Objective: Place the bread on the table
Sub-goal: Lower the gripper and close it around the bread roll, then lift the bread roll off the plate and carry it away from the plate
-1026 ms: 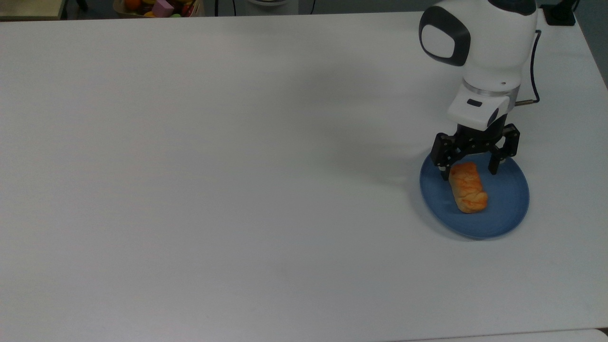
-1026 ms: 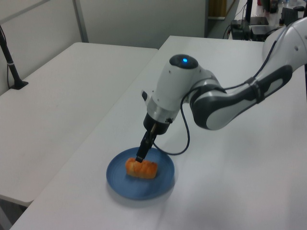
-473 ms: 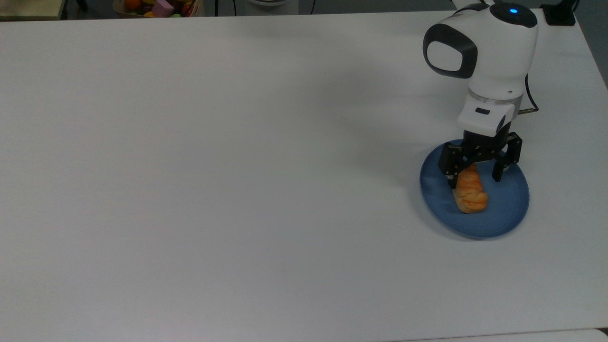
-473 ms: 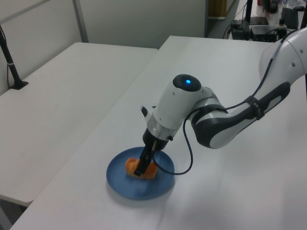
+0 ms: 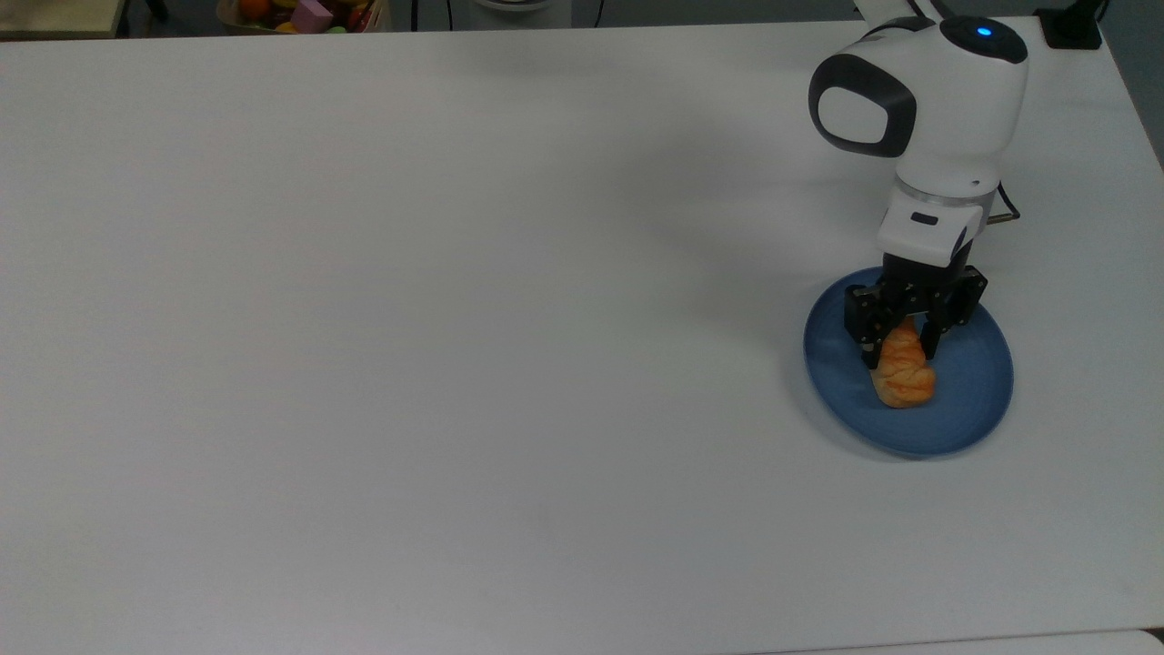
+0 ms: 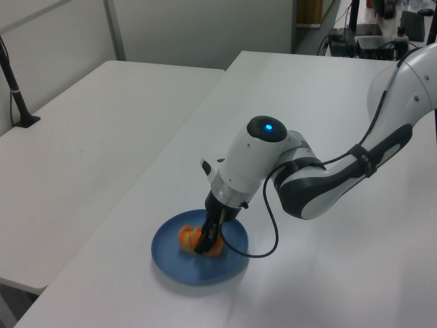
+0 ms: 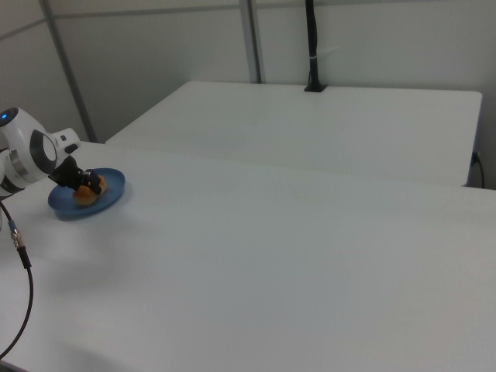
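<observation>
- Top view: white table (image 5: 409,318), wide bare surface across the top view's left and centre; blue plate (image 5: 978,400) near the top view's right edge, with a strip of tabletop between plate and table edge. Bread (image 5: 903,375) lies on the plate. Gripper (image 5: 901,343) is down over the bread's far end, fingers closing in on its two sides. Box of coloured toys (image 5: 300,14) beyond the far edge.
- Left view: plate (image 6: 171,256) close to the table's near corner; bread (image 6: 191,239) on it, gripper (image 6: 208,240) closing on the bread. Second white table (image 6: 82,137) alongside.
- Right view: plate (image 7: 110,186) at the right view's left, bread (image 7: 84,196) on it; open tabletop (image 7: 294,263) stretches rightward.
</observation>
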Controlling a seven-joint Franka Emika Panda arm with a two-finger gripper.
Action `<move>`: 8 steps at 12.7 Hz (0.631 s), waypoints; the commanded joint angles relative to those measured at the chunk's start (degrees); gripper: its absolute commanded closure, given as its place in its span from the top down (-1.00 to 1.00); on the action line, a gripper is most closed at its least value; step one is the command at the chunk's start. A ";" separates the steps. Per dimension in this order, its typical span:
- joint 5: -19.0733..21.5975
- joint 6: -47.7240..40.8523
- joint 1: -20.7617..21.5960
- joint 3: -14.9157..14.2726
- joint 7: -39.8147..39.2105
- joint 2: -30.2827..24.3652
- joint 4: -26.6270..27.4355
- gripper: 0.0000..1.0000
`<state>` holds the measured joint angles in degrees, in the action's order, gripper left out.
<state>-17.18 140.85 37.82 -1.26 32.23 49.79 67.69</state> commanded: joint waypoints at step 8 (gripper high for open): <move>-0.92 -2.94 -0.91 1.00 1.17 -3.91 1.12 -0.22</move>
<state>-17.60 140.53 37.48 -1.26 32.29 49.08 67.30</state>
